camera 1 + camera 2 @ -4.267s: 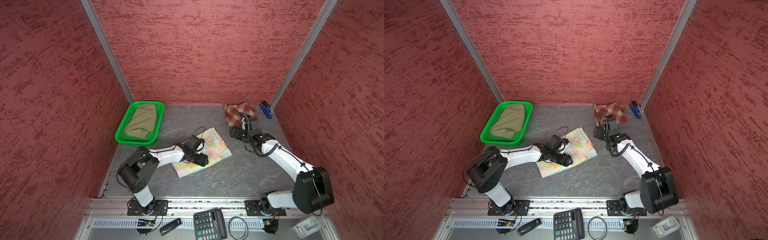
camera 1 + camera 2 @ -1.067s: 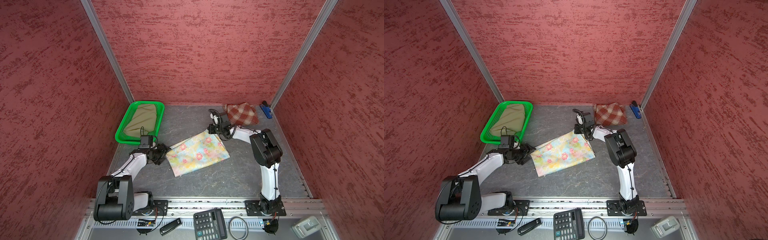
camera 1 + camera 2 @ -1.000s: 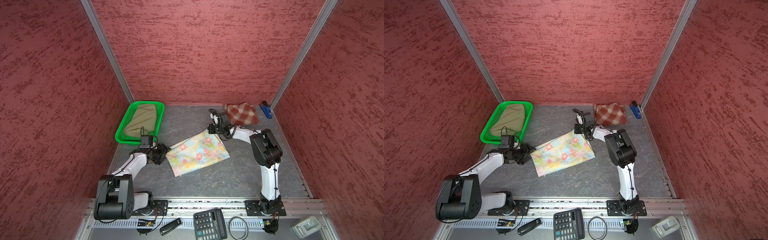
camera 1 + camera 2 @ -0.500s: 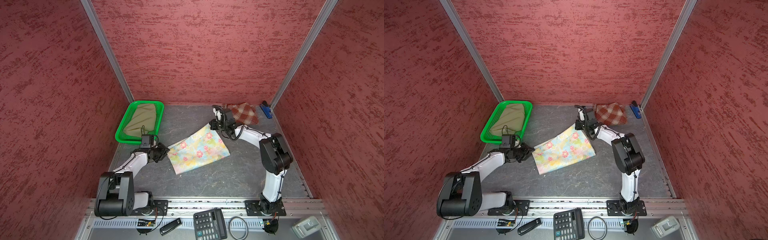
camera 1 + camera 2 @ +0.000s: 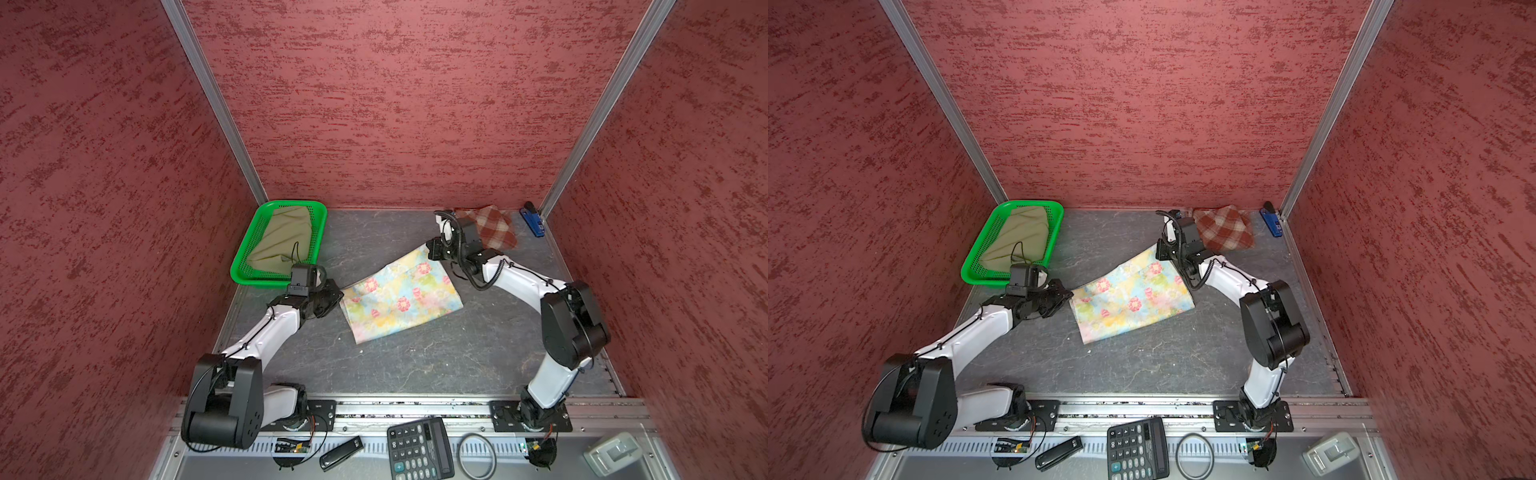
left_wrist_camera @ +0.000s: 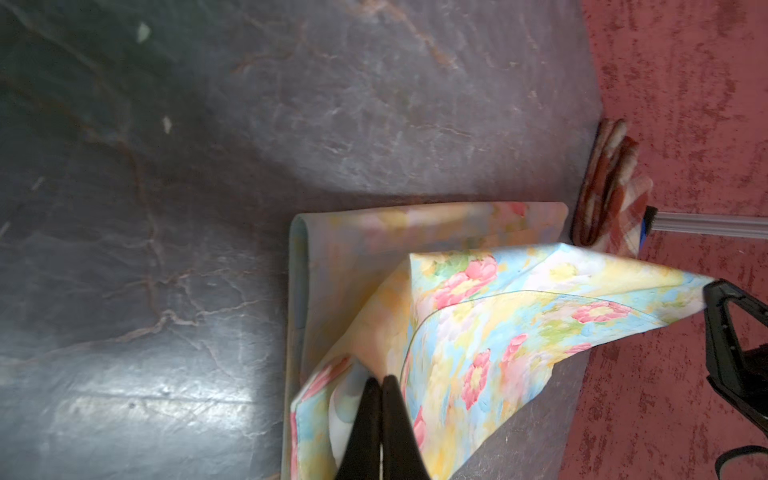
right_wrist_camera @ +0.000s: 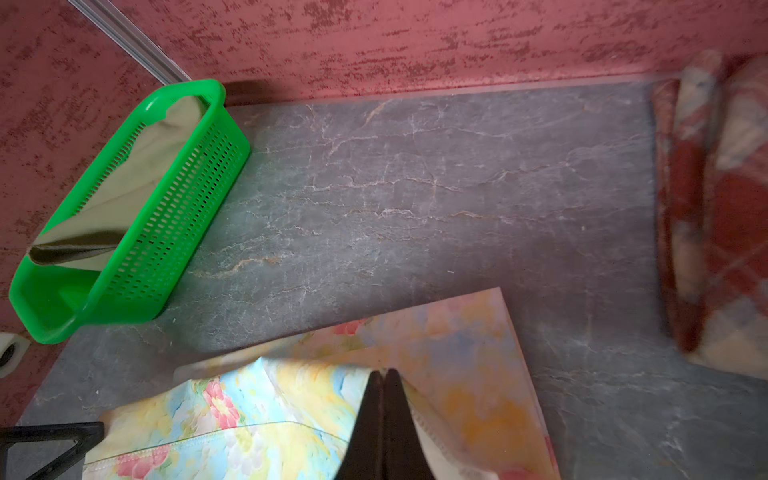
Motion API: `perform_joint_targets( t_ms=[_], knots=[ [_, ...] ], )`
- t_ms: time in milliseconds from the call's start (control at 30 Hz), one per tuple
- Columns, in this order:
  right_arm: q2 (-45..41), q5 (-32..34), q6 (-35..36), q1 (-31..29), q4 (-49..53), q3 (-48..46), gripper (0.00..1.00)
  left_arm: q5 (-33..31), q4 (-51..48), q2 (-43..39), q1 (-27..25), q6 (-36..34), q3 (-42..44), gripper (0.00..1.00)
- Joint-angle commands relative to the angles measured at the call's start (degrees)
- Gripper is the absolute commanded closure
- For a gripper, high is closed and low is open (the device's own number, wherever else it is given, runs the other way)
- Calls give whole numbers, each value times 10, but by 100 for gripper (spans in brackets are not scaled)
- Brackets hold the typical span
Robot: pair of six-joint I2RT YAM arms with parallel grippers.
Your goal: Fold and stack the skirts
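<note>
The pastel floral skirt [image 5: 399, 299] [image 5: 1133, 299] lies mid-table, its back layer pulled up between my two grippers. My left gripper [image 5: 338, 293] [image 5: 1069, 296] [image 6: 381, 380] is shut on its left corner. My right gripper [image 5: 430, 249] [image 5: 1158, 251] [image 7: 383, 374] is shut on its far right corner. The floral skirt [image 6: 478, 316] [image 7: 270, 407] hangs taut between them in both wrist views. The folded plaid skirt [image 5: 494, 226] [image 5: 1225, 232] [image 7: 715, 208] lies at the back right. The olive skirt [image 5: 286, 237] [image 5: 1017, 237] lies in the green basket.
The green mesh basket [image 5: 245, 266] [image 5: 976, 262] [image 7: 178, 208] stands at the back left beside my left wrist. A blue stapler [image 5: 534, 216] [image 5: 1271, 222] sits in the back right corner. Red walls close three sides. A calculator [image 5: 419, 451] lies on the front ledge.
My left gripper has closed on the floral skirt's left corner. The right arm's elbow swung out to the right, and the corner it holds is lifted.
</note>
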State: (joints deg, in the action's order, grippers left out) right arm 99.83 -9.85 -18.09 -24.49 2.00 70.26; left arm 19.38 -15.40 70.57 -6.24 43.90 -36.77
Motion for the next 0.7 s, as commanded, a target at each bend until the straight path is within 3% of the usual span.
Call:
perform_joint_targets(
  t_ms=[0,267,667],
  knots=[
    [-29,34,-7,1,13,-7,100,-29,-26,-25,-18,-20,-23,100],
    [-25,48,-20,26,45,19,100,-35,-4,31,-27,-43,-65,100],
    [79,17,-39,41,15,57,100,-25,61,138,1,-50,-71,100]
  ],
)
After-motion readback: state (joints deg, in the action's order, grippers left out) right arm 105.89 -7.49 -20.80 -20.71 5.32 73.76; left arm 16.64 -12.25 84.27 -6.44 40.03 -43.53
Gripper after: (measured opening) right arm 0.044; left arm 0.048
